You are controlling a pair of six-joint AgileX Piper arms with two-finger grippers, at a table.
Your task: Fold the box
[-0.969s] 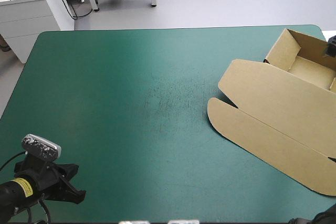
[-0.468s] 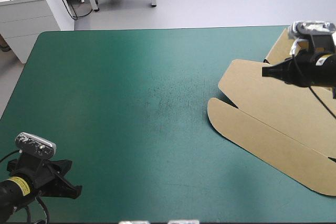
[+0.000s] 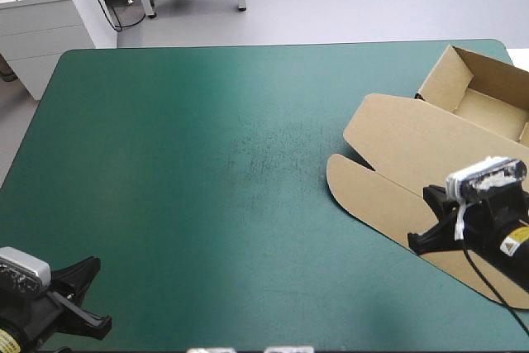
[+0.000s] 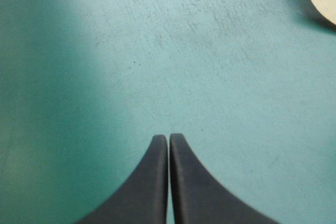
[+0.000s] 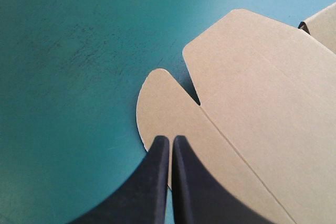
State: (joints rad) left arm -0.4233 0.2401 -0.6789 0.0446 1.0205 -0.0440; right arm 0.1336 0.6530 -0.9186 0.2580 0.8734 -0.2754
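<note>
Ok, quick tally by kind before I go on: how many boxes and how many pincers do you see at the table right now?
box: 1, brown, an open tray with its lid flat
pincers: 2, the left pincer and the right pincer, both black, shut and holding nothing
Total: 3

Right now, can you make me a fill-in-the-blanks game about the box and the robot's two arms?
1. The box sits on the robot's ____ side.
2. The fingers of the left end effector and of the right end effector are both ____.
3. Under the left end effector there is only the bare ____ cover.
Missing words: right; shut; teal-green.
</note>
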